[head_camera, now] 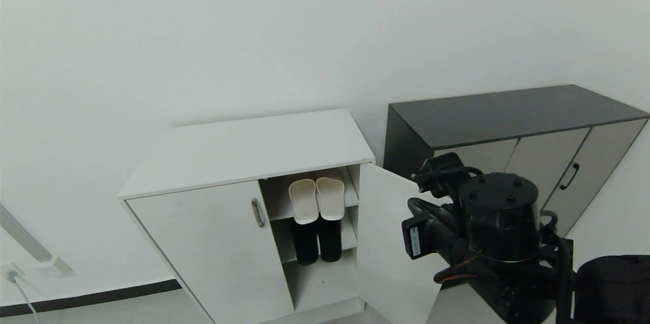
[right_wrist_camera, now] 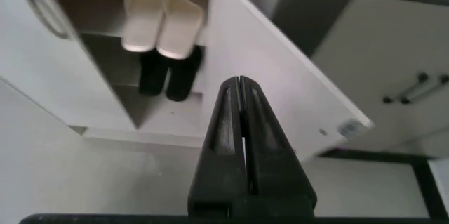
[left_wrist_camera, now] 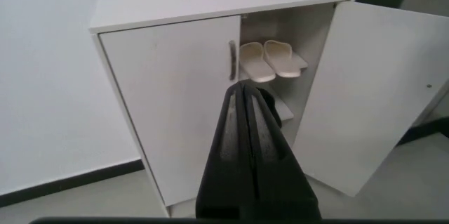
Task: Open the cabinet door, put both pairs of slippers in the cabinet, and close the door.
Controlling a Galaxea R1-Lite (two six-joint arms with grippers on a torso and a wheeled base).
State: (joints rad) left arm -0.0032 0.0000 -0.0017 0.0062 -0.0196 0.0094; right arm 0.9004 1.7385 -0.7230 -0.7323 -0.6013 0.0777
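head view: white slippers (head_camera: 317, 199) and black slippers (head_camera: 318, 245) sit on the cabinet (head_camera: 244, 149) shelves, door (head_camera: 391, 248) open. left gripper (left_wrist_camera: 244, 94) and right gripper (right_wrist_camera: 242, 87) are pinched together, empty. the overhanging slippers could jam the closing door.

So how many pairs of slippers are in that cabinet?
2: a white pair on the upper shelf, a black pair on the lower shelf. The shut left door may hide more.
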